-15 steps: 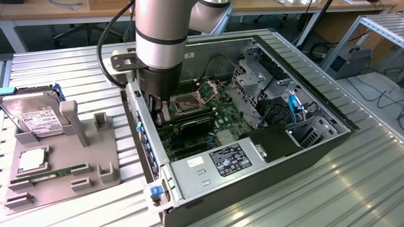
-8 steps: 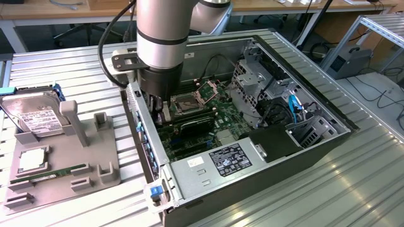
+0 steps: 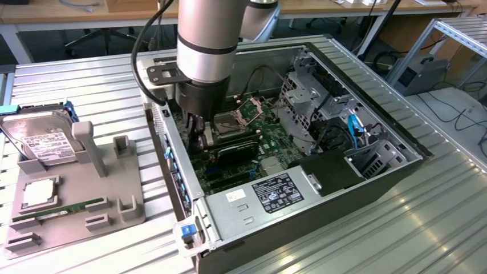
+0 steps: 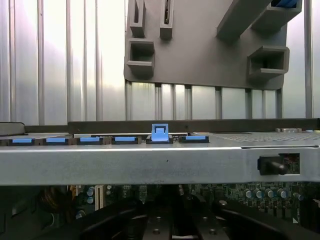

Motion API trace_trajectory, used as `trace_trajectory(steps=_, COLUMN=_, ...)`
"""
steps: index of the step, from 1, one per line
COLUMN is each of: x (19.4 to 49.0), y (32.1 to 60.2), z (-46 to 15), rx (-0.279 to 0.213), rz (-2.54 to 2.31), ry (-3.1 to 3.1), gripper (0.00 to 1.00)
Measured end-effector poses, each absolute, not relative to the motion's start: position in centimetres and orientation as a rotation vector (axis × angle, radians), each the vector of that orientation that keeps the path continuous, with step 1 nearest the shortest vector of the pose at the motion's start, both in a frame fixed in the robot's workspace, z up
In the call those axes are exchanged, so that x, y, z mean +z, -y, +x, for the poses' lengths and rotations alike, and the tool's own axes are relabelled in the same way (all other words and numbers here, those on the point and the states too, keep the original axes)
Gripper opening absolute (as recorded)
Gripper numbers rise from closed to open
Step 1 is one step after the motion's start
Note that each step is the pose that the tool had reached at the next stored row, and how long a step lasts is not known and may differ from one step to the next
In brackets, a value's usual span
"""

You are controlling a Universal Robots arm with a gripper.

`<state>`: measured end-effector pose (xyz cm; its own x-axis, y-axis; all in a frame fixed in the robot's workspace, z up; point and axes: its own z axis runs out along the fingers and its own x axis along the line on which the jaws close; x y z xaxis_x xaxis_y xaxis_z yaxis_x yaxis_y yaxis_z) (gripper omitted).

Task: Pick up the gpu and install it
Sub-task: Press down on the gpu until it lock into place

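I saw the gripper [image 3: 199, 132] reaching down inside the open steel computer case [image 3: 380, 171], its dark fingers clenched. The gpu [image 3: 237, 153], a flat black card, sat on the green motherboard [image 3: 263, 123] just beside them.

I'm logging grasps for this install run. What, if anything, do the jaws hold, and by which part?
The gripper is shut, down inside the computer case over the motherboard. Whether it grips the gpu cannot be told.

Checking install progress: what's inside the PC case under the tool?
Inside the case: motherboard, open CPU socket, and the black gpu lying over the board below the tool. Its slot seating is hidden by the arm.
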<state>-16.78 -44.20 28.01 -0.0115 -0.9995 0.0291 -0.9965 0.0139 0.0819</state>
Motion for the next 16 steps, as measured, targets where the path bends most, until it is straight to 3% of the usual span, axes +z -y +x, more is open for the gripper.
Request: trace_trajectory(steps=16, x=27.09, y=44.21, z=-15.85, rx=-0.065, rz=2.148, ry=2.175, gripper=0.11)
